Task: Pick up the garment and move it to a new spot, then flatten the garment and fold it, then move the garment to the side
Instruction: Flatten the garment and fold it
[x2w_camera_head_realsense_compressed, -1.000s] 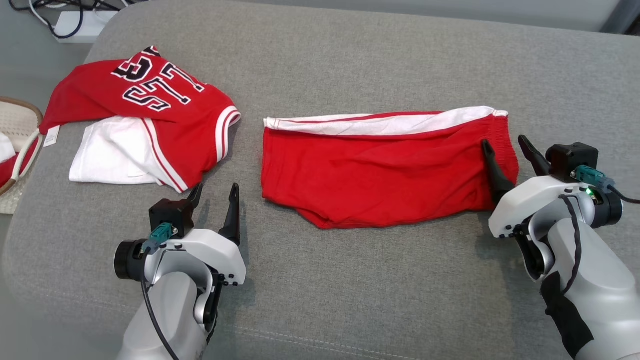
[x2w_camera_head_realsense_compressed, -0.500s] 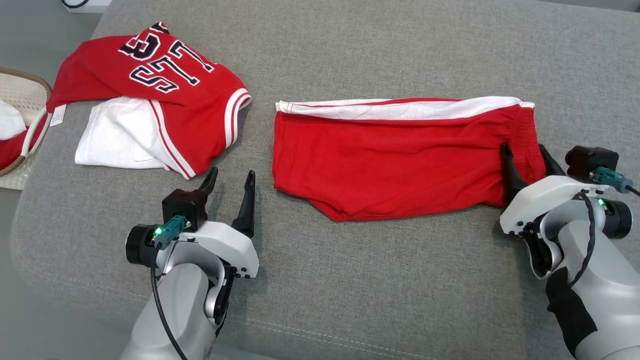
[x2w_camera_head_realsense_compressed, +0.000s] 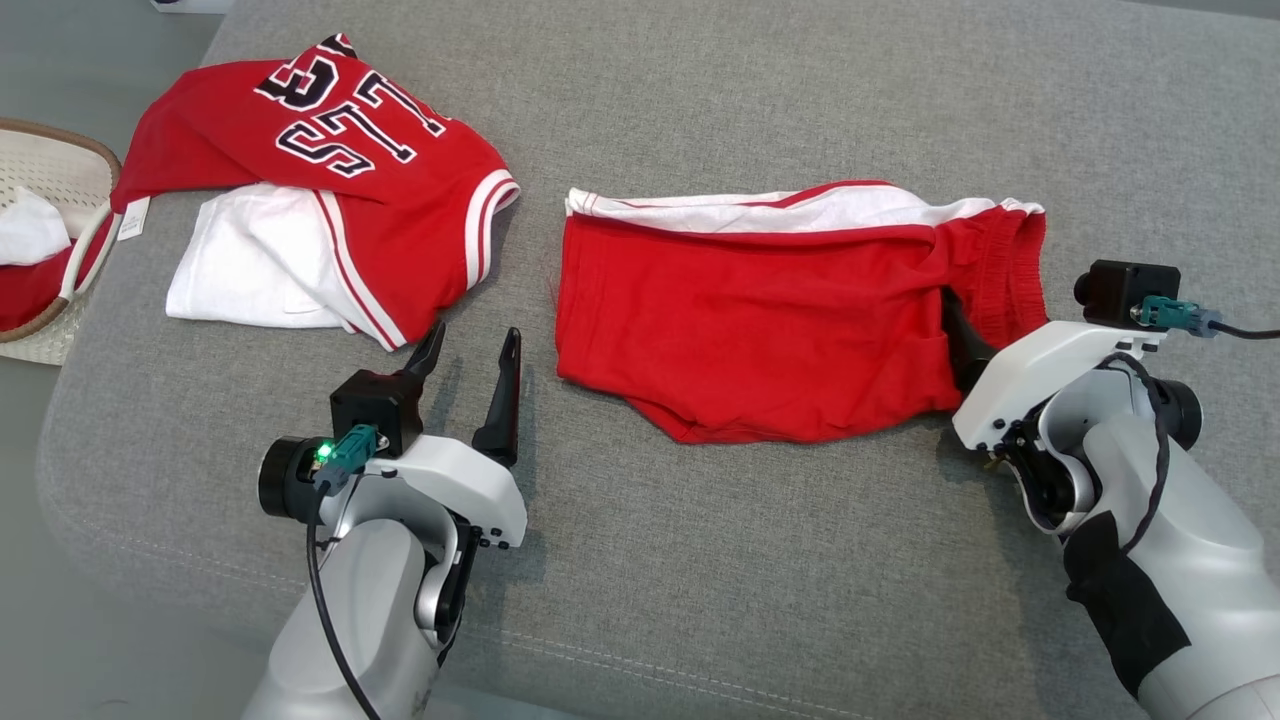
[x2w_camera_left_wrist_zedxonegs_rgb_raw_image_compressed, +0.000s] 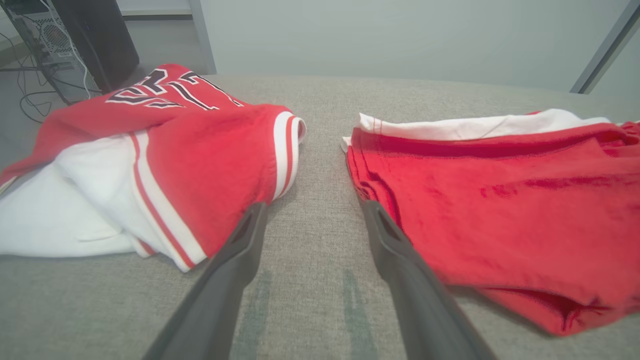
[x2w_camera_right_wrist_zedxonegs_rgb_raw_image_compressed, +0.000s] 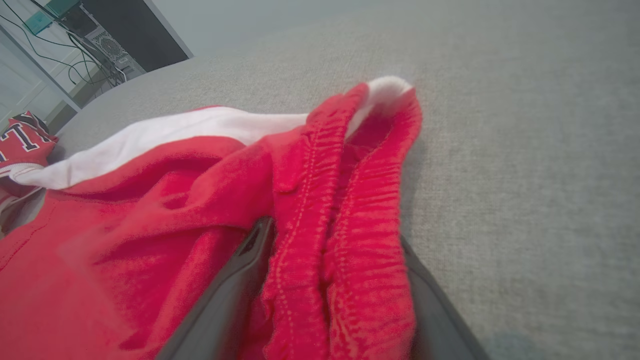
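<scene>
Red shorts (x2w_camera_head_realsense_compressed: 760, 320) are seen lying folded on a grey padded surface (x2w_camera_head_realsense_compressed: 760, 560), to the right of its middle in the head view. Their long axis is laid across that view, from the robot's left to its right. The gathered elastic waistband (x2w_camera_right_wrist_zedxonegs_rgb_raw_image_compressed: 350, 200) is turned toward the robot's right, and the leg hems are turned toward its left. A white band (x2w_camera_head_realsense_compressed: 760, 212) is shown along the far edge, while the near edge dips to a rounded point toward the robot. The cloth is flat over most of its length but is bunched and wrinkled at the waistband end.

That end is straddled by the right gripper (x2w_camera_right_wrist_zedxonegs_rgb_raw_image_compressed: 332, 235). Its jaws are held wide apart, one finger lying on the red cloth and the other at the outer side, with the waistband heaped between them and not pinched.

The left gripper (x2w_camera_head_realsense_compressed: 476, 335) is placed just off the shorts' left end, over bare padding. Its jaws are likewise spread wide and nothing is held in them.

Beyond it, a red jersey (x2w_camera_head_realsense_compressed: 330, 190) with black and white lettering is draped over a white garment (x2w_camera_head_realsense_compressed: 240, 280), apart from the shorts. A woven basket (x2w_camera_head_realsense_compressed: 55, 180) is seen at the far left, off the padded edge.
</scene>
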